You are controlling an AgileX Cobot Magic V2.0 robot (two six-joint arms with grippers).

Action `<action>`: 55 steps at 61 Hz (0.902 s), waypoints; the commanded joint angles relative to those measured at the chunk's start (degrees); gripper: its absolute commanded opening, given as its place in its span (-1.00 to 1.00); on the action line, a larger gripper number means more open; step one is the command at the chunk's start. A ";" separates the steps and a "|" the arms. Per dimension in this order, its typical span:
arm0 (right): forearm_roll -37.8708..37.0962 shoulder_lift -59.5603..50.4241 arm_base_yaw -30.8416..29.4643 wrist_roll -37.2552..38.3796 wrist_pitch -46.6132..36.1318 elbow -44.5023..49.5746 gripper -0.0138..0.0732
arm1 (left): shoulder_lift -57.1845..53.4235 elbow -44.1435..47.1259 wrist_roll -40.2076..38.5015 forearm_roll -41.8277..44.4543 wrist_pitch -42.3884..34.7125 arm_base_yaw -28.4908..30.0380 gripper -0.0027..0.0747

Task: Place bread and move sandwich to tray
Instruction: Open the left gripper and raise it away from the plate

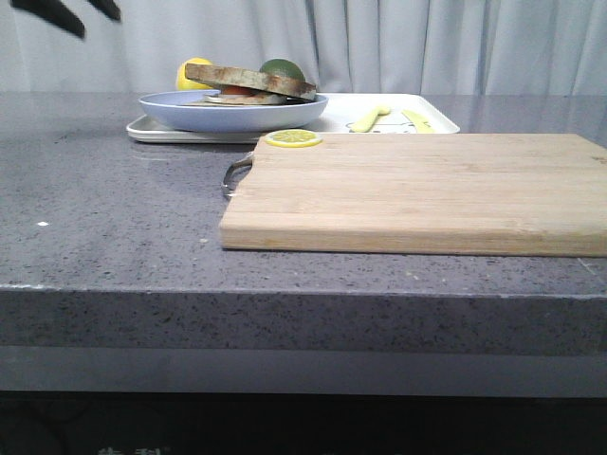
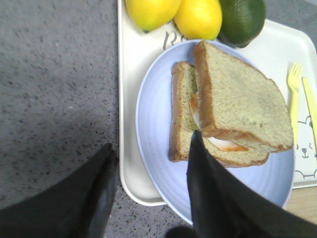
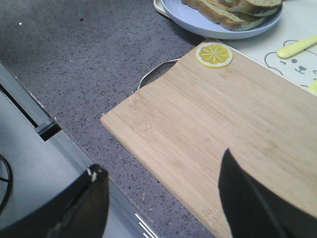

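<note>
Front view: the sandwich sits on a pale-blue plate resting on the white tray at the far side of the grey table; a lemon slice lies on the wooden cutting board's far corner; only dark finger tips of the left gripper show at the top edge, well above the plate.

Left wrist view: the left gripper hangs spread wide and empty over the tray's rim, one finger overlapping the sandwich's near edge; contact cannot be told; egg peeks between the slices; two lemons and a green fruit are cut off.

Right wrist view: the right gripper gapes wide, empty, over the cutting board; plate and sandwich lie well beyond, partly cropped.
</note>
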 commanded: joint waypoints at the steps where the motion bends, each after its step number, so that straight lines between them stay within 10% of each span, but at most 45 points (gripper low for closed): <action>1: 0.41 -0.14 -0.19 0.12 -3.38 -1.48 0.45 | -8.62 -0.41 0.91 0.90 -1.65 -1.50 -0.08; 55: 0.41 -0.14 -0.19 0.12 -3.38 -1.48 0.45 | -64.59 67.16 3.06 29.44 -29.62 -26.28 -0.18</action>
